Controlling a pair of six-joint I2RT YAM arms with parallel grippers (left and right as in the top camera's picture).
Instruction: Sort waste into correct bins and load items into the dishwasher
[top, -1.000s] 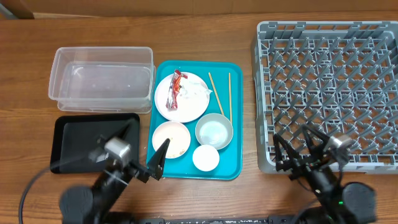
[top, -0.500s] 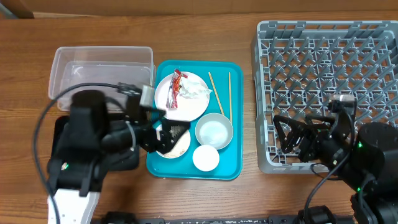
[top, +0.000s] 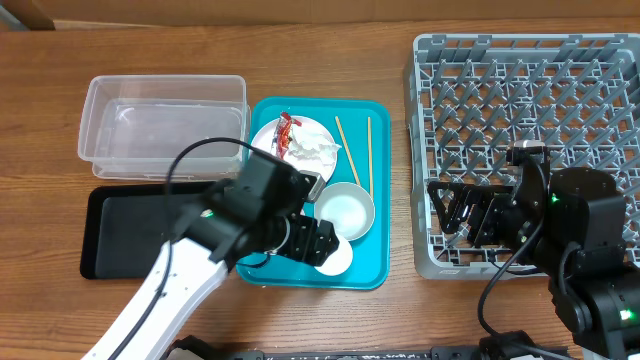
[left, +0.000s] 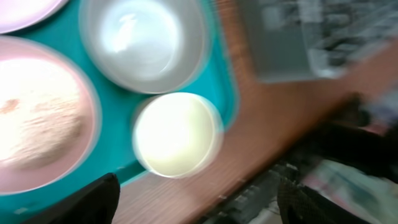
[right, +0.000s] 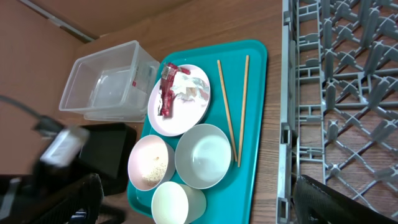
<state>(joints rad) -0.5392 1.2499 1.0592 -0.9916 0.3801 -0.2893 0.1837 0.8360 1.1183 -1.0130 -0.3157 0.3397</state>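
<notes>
The teal tray (top: 375, 270) holds a white plate (top: 300, 168) with the red wrapper (top: 283, 135) and crumpled napkin (top: 318, 148). It also holds two chopsticks (top: 346, 150), a silvery bowl (top: 344, 210) and a white cup (top: 338, 260). My left gripper (top: 300, 240) is open above the rice bowl (left: 37, 124), hiding it from overhead; its blurred wrist view shows the cup (left: 177, 134) between the spread fingers (left: 199, 211). My right gripper (top: 462, 212) is open and empty over the dish rack's (top: 530, 130) front left corner. Its wrist view (right: 205, 211) shows the plate (right: 180, 115), rice bowl (right: 151, 163) and cup (right: 174, 202).
The clear tub (top: 165, 125) stands left of the teal tray, with the black tray (top: 130, 225) in front of it. The dish rack fills the right side. Bare wooden table lies between the teal tray and the rack.
The left gripper has come down toward the tray. The left arm has swung right over the tray's bowls. The right gripper has moved up over the rack's front left corner.
</notes>
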